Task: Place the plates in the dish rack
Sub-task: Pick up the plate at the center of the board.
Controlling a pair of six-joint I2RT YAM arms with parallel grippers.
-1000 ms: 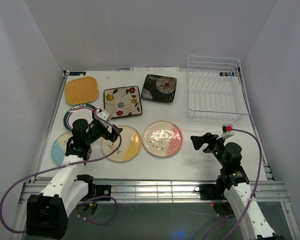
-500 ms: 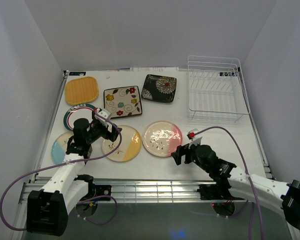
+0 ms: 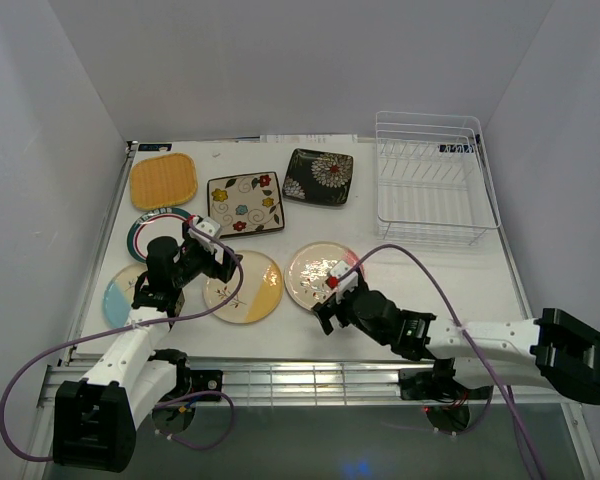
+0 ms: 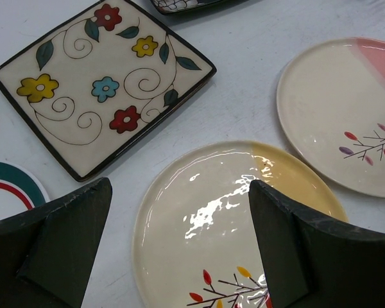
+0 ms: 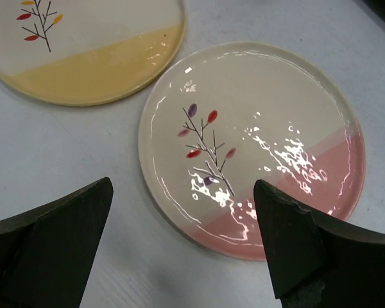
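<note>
Seven plates lie flat on the table: square orange (image 3: pixel 163 180), cream floral (image 3: pixel 245 203) and black floral (image 3: pixel 319 176); round green-rimmed (image 3: pixel 140 232), blue-cream (image 3: pixel 115 300), yellow-cream (image 3: pixel 255 295) and pink-cream (image 3: pixel 325 262). The white wire dish rack (image 3: pixel 435 180) stands at the back right with nothing in it. My left gripper (image 3: pixel 228 266) hangs open over the yellow-cream plate (image 4: pixel 231 218), holding nothing (image 4: pixel 179 192). My right gripper (image 3: pixel 325 312) is open and low over the near edge of the pink-cream plate (image 5: pixel 263 128), with nothing between its fingers (image 5: pixel 184 192).
Purple cables loop from both arms across the near part of the table. The cream floral plate (image 4: pixel 102 83) lies just beyond the left gripper. White walls close the table in on three sides.
The right arm has swung left from the table's right side to the near edge of the pink-cream plate. The left arm has hardly moved.
</note>
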